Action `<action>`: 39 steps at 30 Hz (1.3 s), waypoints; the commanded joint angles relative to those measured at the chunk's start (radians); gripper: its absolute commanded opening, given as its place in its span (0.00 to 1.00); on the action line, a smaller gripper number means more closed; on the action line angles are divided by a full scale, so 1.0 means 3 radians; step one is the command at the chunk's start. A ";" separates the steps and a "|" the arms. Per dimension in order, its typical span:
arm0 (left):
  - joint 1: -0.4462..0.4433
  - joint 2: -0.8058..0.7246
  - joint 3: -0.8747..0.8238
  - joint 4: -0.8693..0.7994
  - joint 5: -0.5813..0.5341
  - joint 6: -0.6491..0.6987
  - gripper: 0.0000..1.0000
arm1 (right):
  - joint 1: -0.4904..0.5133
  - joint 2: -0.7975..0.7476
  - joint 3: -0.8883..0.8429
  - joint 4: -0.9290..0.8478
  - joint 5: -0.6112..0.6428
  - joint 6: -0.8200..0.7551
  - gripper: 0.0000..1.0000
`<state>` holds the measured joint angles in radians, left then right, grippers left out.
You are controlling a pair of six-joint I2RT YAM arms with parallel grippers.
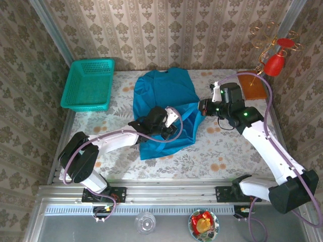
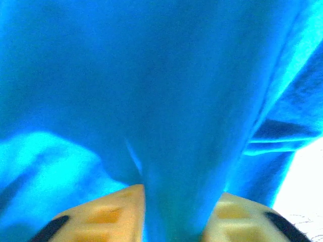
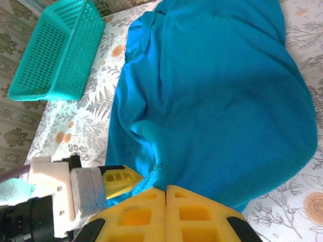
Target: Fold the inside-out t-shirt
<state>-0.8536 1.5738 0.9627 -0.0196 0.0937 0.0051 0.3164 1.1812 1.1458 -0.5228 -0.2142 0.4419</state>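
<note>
Shirt: lies rumpled mid-table, collar toward the far edge, near hem bunched. We judge it light, limp, thin cotton. It drapes, slides on itself, and gives nothing stiff to push against. Left gripper is closing on a fold of it, cloth rising between the pads. Right gripper has its fingers together at the shirt's right edge. Cloth puckers into the tips, so it seems pinched. Best holds, we reckon: hem corners or shoulder seams, both arms, cloth taut.

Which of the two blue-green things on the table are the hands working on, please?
The soft t-shirt in the middle: right hand pinches its cloth, left hand is still closing on it. The mesh basket sits apart, far left.
</note>
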 commanded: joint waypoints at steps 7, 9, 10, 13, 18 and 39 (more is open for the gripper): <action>0.0263 -0.0043 0.0444 -0.0255 0.0516 0.0086 0.00 | -0.0044 -0.0114 -0.0143 -0.0246 0.0371 0.0027 0.02; 0.0288 -0.0061 0.0575 -0.0402 0.0609 0.0129 0.00 | -0.0017 -0.0127 -0.0206 -0.0303 0.0388 0.0012 0.07; 0.0317 -0.0074 0.0650 -0.0540 0.0670 0.0141 0.00 | 0.0000 -0.0152 -0.0252 -0.0310 0.0387 0.0010 0.08; 0.0427 -0.0101 0.0816 -0.0753 0.0943 0.0104 0.00 | 0.0113 -0.0213 -0.0420 -0.0251 0.0346 0.0074 0.18; 0.0488 -0.0118 0.0982 -0.0949 0.0967 0.0106 0.00 | 0.0568 -0.0300 -0.0701 -0.0101 0.0479 0.0262 0.30; 0.0436 -0.0565 0.1357 -0.1474 0.1025 0.0212 0.00 | 0.1898 0.1631 -0.1104 0.2077 0.1598 0.0531 0.01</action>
<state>-0.7082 1.4487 1.3312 -0.4248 0.3820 0.0360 0.8932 1.6192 0.7757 -0.0166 0.1741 0.5812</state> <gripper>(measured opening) 0.052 0.049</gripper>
